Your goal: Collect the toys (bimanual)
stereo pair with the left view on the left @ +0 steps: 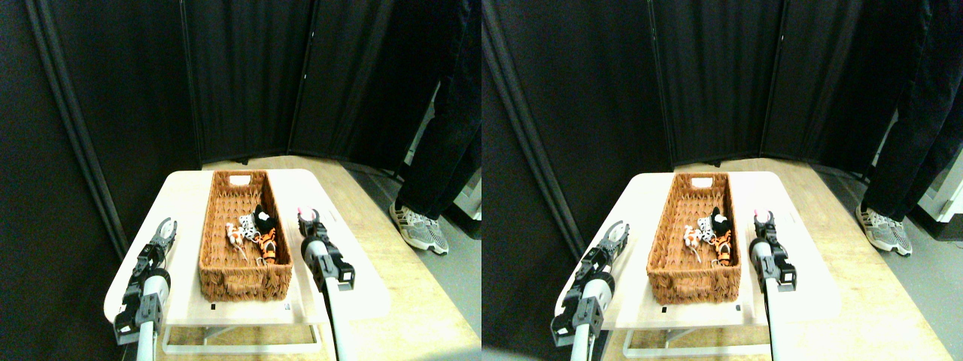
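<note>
My left gripper (165, 228) sits lower left of the frame, over the white table (180, 197), just left of the wicker basket (218, 248), apart from it; its two jaws look spread in a small V w/ nothing between them. My right gripper (309, 219) is right of centre, just beside the basket's right wall, a small pink toy at its tips; jaws look slightly parted and empty, tho they're small in the view so I'm not fully sure. The other toys are inside the basket, bunched toward its right side around mid-length: a white black-spotted figure (247, 223), a black one (262, 218) just above-right of it, an orange-striped tiger (267, 244) below that against the right wall, and a small white/orange one (235, 238) to the left. I see only the pink toy left on the table top around the basket; anything hidden behind the basket walls I can't rule out. So my read: collecting step is still going on, right gripper at the pink toy. Next move calls for the right arm taking the pink toy over into the basket w/o clipping the basket rim. A person's leg and sneaker (420, 226) stand on the floor at right, well apart from the table.
</note>
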Available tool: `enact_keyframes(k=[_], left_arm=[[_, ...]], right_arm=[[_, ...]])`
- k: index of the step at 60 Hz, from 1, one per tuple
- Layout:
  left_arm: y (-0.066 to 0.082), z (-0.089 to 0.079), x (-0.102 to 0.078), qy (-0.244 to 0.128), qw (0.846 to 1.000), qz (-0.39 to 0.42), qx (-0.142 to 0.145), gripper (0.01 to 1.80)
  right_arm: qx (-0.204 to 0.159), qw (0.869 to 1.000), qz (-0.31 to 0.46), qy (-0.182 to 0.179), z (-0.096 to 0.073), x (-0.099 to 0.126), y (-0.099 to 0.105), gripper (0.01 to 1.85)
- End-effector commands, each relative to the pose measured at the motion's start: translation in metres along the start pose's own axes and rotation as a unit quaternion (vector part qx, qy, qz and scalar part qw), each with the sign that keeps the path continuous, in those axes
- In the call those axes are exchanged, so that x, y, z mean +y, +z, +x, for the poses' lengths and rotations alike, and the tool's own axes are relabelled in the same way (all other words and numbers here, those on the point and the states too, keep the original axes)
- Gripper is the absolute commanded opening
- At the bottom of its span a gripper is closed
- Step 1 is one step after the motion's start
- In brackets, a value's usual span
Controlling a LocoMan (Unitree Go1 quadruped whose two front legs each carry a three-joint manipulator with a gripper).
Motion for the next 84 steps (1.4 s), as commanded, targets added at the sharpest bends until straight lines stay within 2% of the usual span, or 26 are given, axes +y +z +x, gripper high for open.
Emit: enact_keyframes(k=[1,6,9,14,20,26,39,50,55,62,65,67,68,69,70,72,75,78,84], left_arm=[[0.001,0.000,-0.004,-0.014,1.000,0.005,0.000,0.01],[0.001,0.000,-0.004,-0.015,1.000,0.006,0.004,0.01],[0.001,-0.001,-0.004,-0.012,1.000,0.007,0.001,0.01],[0.000,-0.002,-0.004,-0.013,1.000,0.009,-0.001,0.02],[0.000,-0.002,-0.003,-0.015,1.000,0.007,-0.001,0.03],[-0.003,-0.004,-0.005,-0.015,1.000,0.003,-0.014,0.04],[-0.003,-0.008,-0.005,-0.015,1.000,-0.006,-0.024,0.05],[-0.002,-0.009,-0.006,-0.024,0.999,-0.024,-0.013,0.03],[-0.003,-0.009,-0.007,-0.024,0.999,-0.021,-0.020,0.03],[-0.003,-0.009,-0.007,-0.026,0.999,-0.014,-0.020,0.04],[-0.002,-0.009,-0.007,-0.025,0.999,-0.013,-0.019,0.04],[-0.002,-0.009,-0.007,-0.025,0.999,-0.013,-0.021,0.04],[-0.002,-0.009,-0.007,-0.022,0.999,-0.012,-0.025,0.04],[-0.002,-0.010,-0.007,-0.021,0.999,-0.011,-0.027,0.04],[-0.002,-0.010,-0.007,-0.021,0.999,-0.011,-0.027,0.04],[-0.003,-0.010,-0.007,-0.019,0.999,-0.011,-0.029,0.04],[-0.002,-0.009,-0.007,-0.019,0.999,-0.010,-0.029,0.05],[-0.003,-0.008,-0.007,-0.017,0.999,-0.011,-0.031,0.06],[-0.003,-0.007,-0.007,-0.016,0.999,-0.016,-0.029,0.06]], right_arm=[[0.029,0.998,-0.012,0.053,-0.004,0.025,-0.002,0.01],[0.032,0.997,-0.033,0.064,-0.009,0.048,-0.006,0.01],[0.051,0.995,-0.042,0.080,-0.010,0.059,-0.009,0.01],[0.061,0.994,-0.043,0.085,-0.014,0.074,-0.013,0.01],[0.073,0.992,-0.044,0.090,-0.019,0.088,-0.020,0.01],[0.072,0.993,-0.035,0.091,-0.025,0.096,-0.031,0.01],[0.099,0.990,-0.027,0.100,-0.026,0.103,-0.054,0.01],[0.151,0.983,-0.012,0.104,-0.036,0.102,-0.090,0.01],[0.168,0.981,0.000,0.099,-0.040,0.099,-0.100,0.01],[0.185,0.978,0.006,0.092,-0.041,0.093,-0.105,0.01],[0.205,0.975,-0.003,0.087,-0.038,0.090,-0.102,0.01],[0.210,0.974,-0.018,0.080,-0.038,0.088,-0.099,0.19],[0.219,0.973,-0.022,0.075,-0.037,0.087,-0.097,0.42],[0.223,0.972,-0.023,0.073,-0.037,0.086,-0.095,0.52],[0.223,0.972,-0.023,0.073,-0.037,0.086,-0.095,0.52],[0.234,0.969,-0.031,0.070,-0.034,0.085,-0.091,0.83],[0.232,0.970,-0.033,0.071,-0.032,0.083,-0.087,1.03],[0.229,0.971,-0.030,0.067,-0.029,0.080,-0.082,1.11],[0.219,0.973,-0.024,0.060,-0.026,0.077,-0.075,1.14]])
